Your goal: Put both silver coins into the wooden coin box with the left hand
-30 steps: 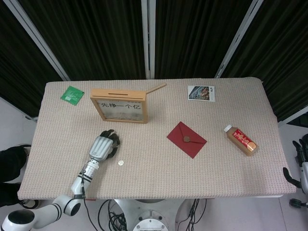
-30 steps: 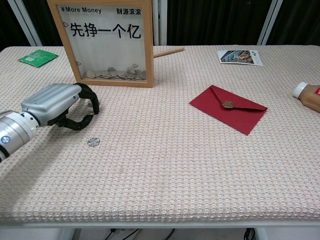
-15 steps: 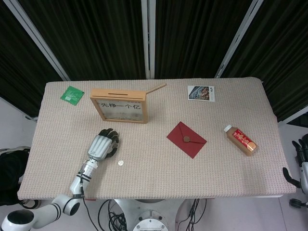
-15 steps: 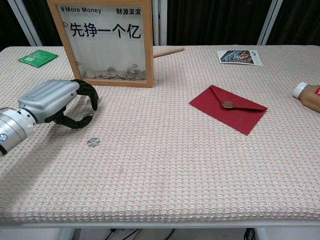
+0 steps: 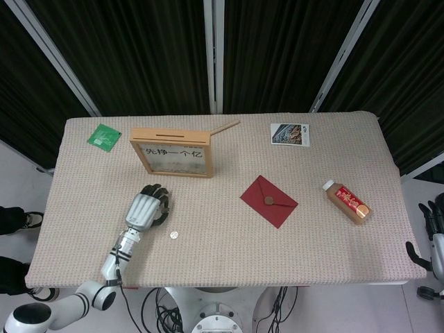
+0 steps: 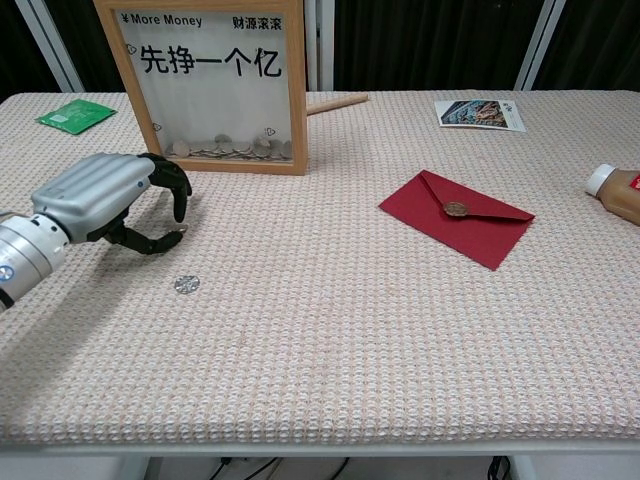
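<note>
Head view: I see my left hand [image 5: 147, 209] between the wooden coin box [image 5: 171, 152] and 1 silver coin [image 5: 174, 235] on the table [image 5: 229, 229]; the right hand [image 5: 431, 232] hangs off the table edge, fingers unclear.

Chest view: left hand's fingers [image 6: 170, 185] curl over the cloth, whether pinching a coin I cannot tell.
</note>
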`<state>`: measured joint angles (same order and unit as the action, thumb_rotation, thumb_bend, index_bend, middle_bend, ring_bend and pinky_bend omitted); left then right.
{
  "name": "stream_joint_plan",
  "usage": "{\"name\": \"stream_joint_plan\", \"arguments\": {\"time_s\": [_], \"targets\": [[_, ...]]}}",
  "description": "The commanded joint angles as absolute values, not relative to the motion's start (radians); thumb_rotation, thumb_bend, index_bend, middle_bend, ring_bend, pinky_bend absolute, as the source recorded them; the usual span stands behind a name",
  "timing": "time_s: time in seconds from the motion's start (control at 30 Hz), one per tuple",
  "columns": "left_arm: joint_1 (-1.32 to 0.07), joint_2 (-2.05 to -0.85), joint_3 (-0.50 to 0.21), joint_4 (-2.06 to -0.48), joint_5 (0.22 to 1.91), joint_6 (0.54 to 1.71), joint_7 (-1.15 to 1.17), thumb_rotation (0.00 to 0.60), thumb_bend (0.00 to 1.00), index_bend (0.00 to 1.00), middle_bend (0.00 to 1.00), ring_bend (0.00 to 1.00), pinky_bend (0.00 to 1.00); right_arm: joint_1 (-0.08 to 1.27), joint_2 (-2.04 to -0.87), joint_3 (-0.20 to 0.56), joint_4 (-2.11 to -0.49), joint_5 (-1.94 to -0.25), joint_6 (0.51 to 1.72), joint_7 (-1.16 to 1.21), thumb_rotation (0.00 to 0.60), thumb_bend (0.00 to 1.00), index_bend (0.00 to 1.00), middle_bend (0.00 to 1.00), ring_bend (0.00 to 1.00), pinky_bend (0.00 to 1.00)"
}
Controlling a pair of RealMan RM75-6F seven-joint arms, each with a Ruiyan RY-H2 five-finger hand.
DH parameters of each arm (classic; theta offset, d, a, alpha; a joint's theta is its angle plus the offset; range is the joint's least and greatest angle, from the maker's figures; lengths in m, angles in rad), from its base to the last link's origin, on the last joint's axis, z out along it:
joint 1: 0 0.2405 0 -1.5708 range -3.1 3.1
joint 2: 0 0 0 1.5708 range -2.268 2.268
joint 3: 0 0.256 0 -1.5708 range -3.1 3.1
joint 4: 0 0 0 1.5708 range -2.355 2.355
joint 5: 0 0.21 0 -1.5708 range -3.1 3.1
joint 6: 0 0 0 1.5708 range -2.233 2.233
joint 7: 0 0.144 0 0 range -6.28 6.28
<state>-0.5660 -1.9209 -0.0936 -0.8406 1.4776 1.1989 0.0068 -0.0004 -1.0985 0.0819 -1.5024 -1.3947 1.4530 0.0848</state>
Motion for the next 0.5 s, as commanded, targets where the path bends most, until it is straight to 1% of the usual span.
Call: {"name": "stream_joint_plan", "arguments": {"time_s": [0.03, 0.5], "targets": [[-0.567, -1.925, -0.096, -0.834, 1.477, 1.200, 0.004, 0.600, 0.33, 0.54, 0.29, 0.18, 0.25, 0.000, -1.099, 0.082, -1.501, -1.394, 1.451, 0.086, 0.600, 0.30, 0.00, 0.00, 0.00, 0.00], [-0.571, -1.931, -0.098, -0.825, 1.474, 1.197, -0.002, 0.600, 0.39, 0.56, 0.30, 0.18, 0.26, 0.003, -1.100, 0.082, -1.491, -1.388, 1.439, 0.096, 0.600, 0.30, 0.00, 0.00, 0.00, 0.00]]}}
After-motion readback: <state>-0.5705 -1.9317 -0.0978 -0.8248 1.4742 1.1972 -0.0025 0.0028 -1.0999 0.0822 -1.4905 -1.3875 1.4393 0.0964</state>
